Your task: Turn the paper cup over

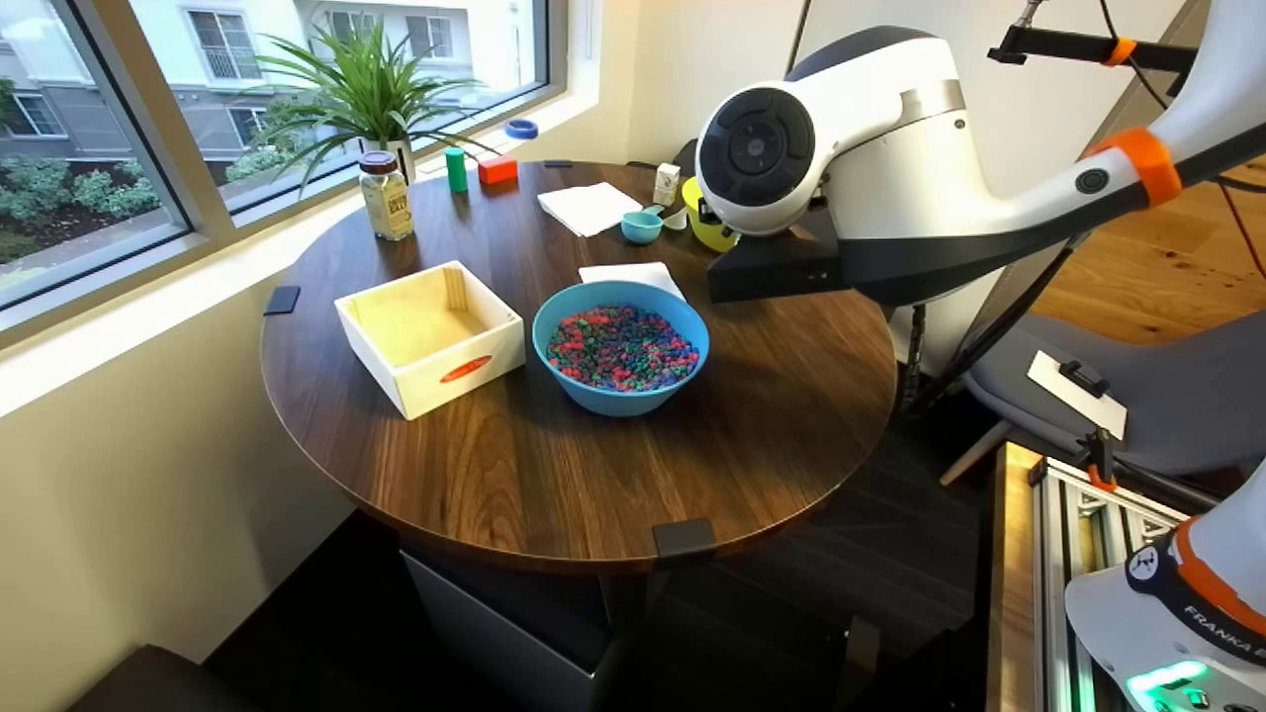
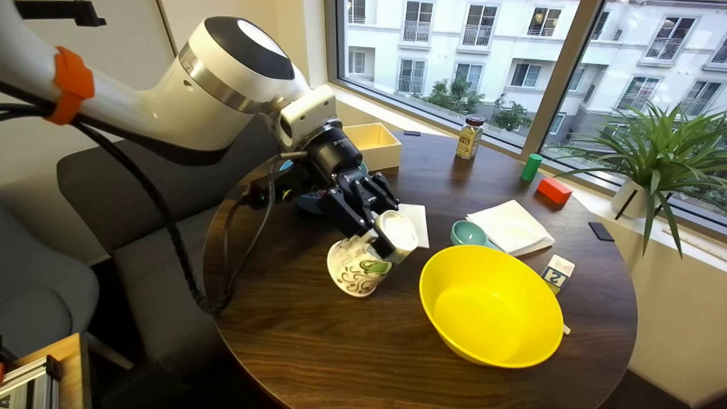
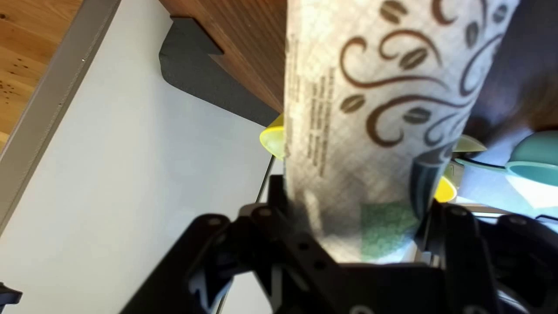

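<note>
Mid-frame, the claw [image 2: 387, 225] is pinching the tilted cup [image 2: 363, 267], seemingly mid-turn; the next move is probably releasing the cup.

Round table [image 1: 475, 475]: dark brown wood-grain top, dark tabs [image 1: 683, 539] at the rim.
Pale box [image 1: 450, 388]: open-topped, red oval mark on one side.
Blue bowl [image 1: 618, 403]: wide, stands just beside the box.
Small white sheet [image 2: 418, 221]: lies flat near the blue bowl.
Folded white sheet [image 2: 511, 227]: lies well apart from the box.
Teal scoop [image 2: 468, 234]: handled, rests just beside the folded white sheet.
Yellow bowl [image 2: 491, 307]: stands near the scoop.
White block [image 2: 558, 271]: marked "2", stands just beside the yellow bowl.
Jar [image 2: 469, 137]: labelled, dark-lidded, upright.
Green cylinder [image 2: 531, 168]: upright.
Red block [image 2: 554, 191]: lies just beside the green cylinder.
</note>
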### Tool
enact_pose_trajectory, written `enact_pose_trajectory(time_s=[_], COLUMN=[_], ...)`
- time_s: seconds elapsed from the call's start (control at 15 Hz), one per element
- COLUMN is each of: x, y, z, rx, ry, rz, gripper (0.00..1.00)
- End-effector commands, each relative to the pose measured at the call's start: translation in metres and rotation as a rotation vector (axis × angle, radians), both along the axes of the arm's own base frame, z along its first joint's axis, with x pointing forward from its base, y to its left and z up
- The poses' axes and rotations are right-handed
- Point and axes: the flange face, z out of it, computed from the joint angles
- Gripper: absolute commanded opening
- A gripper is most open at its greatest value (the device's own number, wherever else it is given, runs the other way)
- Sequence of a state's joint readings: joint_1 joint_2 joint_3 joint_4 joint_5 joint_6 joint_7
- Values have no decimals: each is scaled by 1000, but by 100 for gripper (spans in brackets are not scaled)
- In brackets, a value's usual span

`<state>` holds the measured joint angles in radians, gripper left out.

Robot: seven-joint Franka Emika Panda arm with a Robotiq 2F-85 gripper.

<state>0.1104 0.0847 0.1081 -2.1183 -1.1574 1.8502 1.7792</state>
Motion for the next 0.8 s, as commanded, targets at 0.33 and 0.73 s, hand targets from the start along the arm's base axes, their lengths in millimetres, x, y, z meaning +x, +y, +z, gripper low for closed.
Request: enact_pose_trajectory(time_s=[0.33, 0.73], x=[1, 1], y=[15, 21], z=[-12, -15], rx=[-25, -26], ry=[9, 19], rz=[8, 22], gripper=[40, 94])
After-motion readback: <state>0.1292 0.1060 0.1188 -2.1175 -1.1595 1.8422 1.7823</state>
